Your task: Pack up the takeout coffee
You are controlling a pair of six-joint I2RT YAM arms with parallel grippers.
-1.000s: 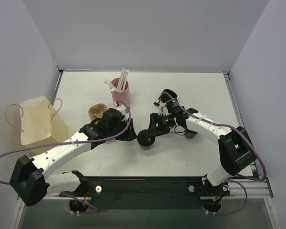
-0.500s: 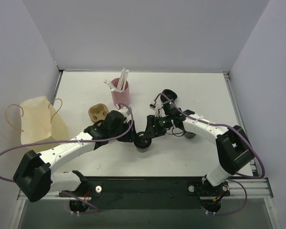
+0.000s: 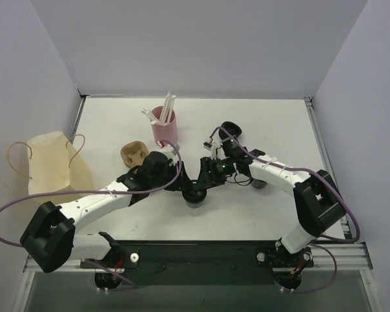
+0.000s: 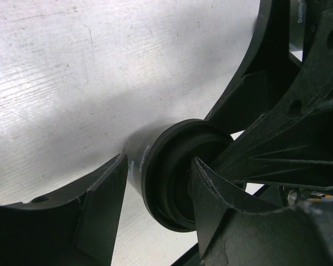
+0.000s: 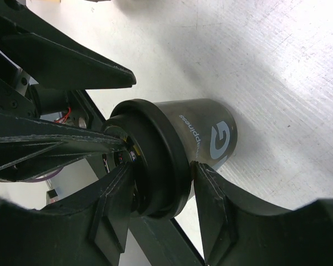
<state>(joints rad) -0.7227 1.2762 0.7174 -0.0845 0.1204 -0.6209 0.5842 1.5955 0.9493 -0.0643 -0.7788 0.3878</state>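
Low in the center, a dark grey coffee cup [image 5: 205, 133] is wearing a black lid [image 5: 155, 160] and white lettering. At upper center a pink holder [image 3: 164, 127] is showing white straws [image 3: 168, 107]; a tan paper bag [image 3: 52, 162] is standing at left on the white surface [image 3: 273, 130].

I see the coffee cup [image 3: 195, 193] upright mid-table — dark grey body w/ white lettering, black lid [image 5: 155, 160] seated on top. Paper bag [image 3: 52, 166] stands upright at the table's left edge, tan w/ loop handles, well apart from the cup. Cardboard cup carrier [image 3: 134, 154] sits between them — nearer the cup.
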